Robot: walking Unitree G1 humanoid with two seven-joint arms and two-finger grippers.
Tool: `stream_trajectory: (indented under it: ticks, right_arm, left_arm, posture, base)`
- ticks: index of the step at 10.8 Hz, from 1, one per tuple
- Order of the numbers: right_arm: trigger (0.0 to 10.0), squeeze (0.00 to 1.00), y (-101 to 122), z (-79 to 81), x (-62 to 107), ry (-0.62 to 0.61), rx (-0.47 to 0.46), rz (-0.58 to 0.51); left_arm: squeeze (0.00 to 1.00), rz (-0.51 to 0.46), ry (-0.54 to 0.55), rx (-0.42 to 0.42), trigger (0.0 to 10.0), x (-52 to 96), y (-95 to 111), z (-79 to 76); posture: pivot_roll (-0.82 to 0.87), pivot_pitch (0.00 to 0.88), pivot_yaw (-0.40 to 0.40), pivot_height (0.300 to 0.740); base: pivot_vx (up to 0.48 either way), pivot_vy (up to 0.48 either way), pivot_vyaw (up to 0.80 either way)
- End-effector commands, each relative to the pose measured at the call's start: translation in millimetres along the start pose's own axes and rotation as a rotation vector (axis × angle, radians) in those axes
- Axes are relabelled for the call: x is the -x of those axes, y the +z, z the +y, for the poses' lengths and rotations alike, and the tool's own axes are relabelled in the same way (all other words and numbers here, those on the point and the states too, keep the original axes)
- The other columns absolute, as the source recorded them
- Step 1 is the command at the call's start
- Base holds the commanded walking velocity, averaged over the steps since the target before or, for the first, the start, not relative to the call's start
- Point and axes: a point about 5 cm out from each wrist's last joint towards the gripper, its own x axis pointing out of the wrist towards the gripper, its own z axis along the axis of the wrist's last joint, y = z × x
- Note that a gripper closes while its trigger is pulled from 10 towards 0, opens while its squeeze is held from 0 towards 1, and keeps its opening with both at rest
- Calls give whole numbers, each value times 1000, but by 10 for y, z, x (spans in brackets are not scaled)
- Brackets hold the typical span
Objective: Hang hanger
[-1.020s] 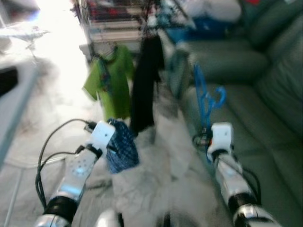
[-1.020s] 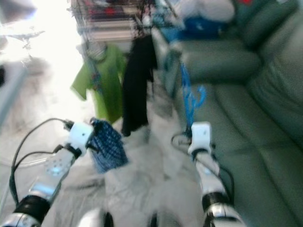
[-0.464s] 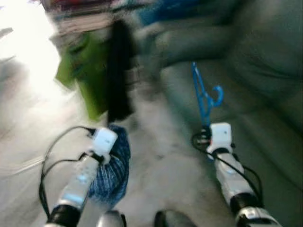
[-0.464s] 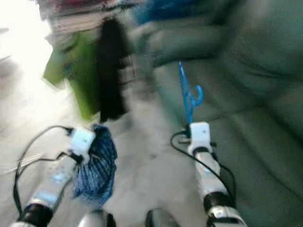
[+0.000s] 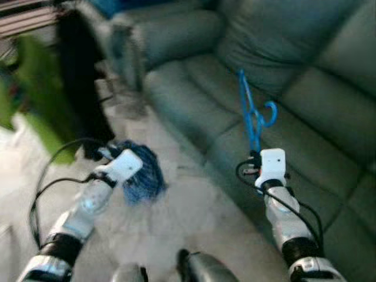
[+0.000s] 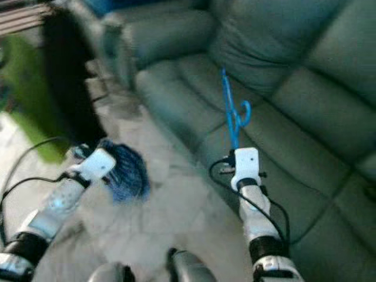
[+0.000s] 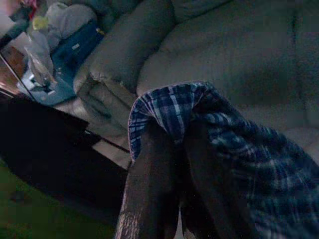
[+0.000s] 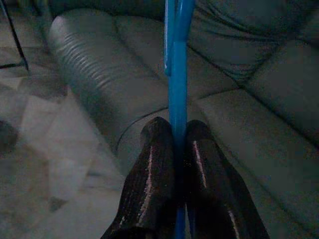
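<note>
Right gripper [image 8: 175, 149], jaws clamped on the thin, light, stiff-looking blue hanger [image 5: 254, 114] above the sofa [image 5: 329, 106]; left gripper [image 7: 175, 149] pinched soft plaid cloth [image 7: 239, 149].

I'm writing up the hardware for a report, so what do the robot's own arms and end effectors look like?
Both arms are silver metallic tubes with black joint collars. Each wrist carries a white boxy housing, and loose black cables loop alongside. The left end effector and right end effector each have two long fingers, dark and scuffed in the dim wrist views, tapering to rounded tips. No markings can be made out in these blurred pictures.
</note>
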Motion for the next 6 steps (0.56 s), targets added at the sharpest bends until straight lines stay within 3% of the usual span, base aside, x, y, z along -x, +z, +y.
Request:
stream_trajectory:
  ticks: [1, 4, 6]
  right_arm:
    - [10000, 0, -51, -48, 40, -6, 6, 22]
    - [10000, 0, 22, -31, 3, 5, -31, -3]
    - [10000, 0, 44, 27, 15, 70, -12, -12]
  left_arm:
    - [0, -29, 21, -2, 10000, -45, 61, 2]
    - [0, -124, 30, 23, 10000, -111, 236, -68]
    - [0, -142, -34, 61, 10000, -136, 257, -46]
  posture:
    - [21, 140, -66, 740]
    - [26, 145, -67, 740]
    - [24, 146, -63, 740]
  base:
    - [0, 0, -800]
    - [0, 0, -727]
    - [0, 0, 0]
